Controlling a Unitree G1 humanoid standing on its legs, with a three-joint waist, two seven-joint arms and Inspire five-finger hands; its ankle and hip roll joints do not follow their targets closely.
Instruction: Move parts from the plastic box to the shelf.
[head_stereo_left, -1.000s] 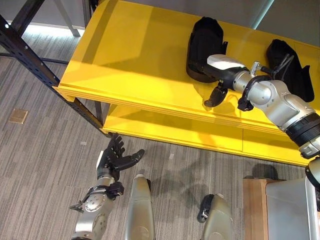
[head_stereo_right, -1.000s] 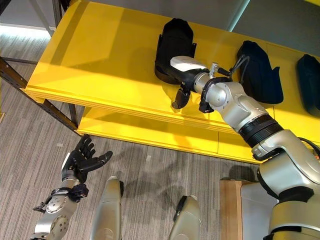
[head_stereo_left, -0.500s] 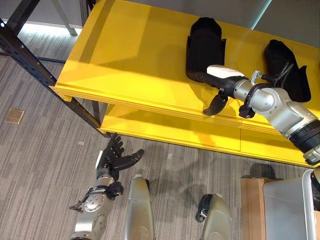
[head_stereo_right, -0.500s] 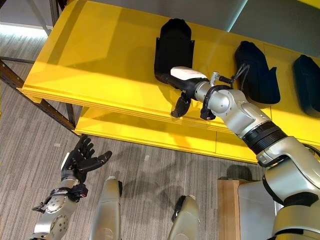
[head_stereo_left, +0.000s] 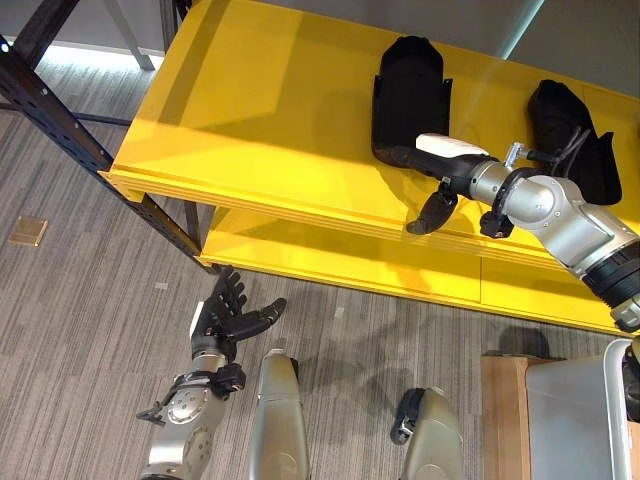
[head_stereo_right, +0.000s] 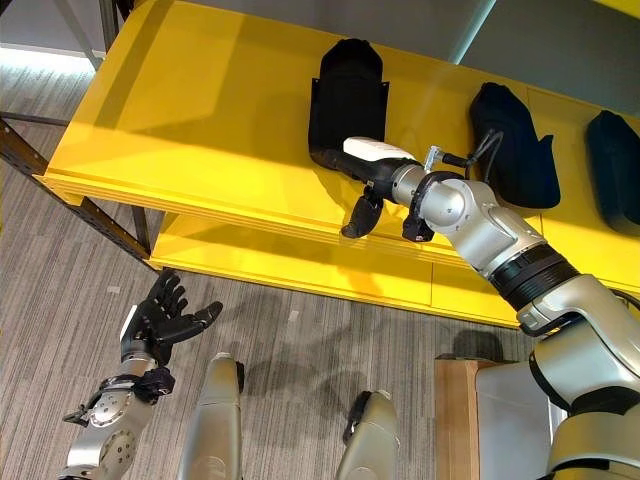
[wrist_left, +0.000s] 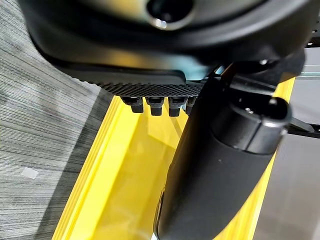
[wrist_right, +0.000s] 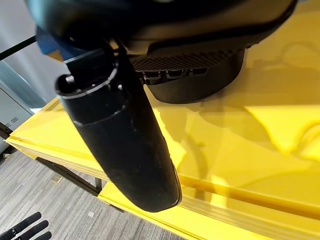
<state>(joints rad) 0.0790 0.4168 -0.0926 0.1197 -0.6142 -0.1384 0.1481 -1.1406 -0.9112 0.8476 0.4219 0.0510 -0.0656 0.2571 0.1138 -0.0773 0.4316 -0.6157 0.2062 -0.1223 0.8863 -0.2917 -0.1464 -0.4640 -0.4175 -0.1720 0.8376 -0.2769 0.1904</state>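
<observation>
Overhead, black parts rest on the yellow shelf — grey striped carpet below — both hands empty, fingers relaxed.

Silver-grey arms, seemingly dark fingers

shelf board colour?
Bright yellow shelf, both tiers; clearest in the left eye view.

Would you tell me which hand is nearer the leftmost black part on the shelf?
Right. The right hand reaches the leftmost black part's near end; the left hand hangs low over the floor.
</observation>
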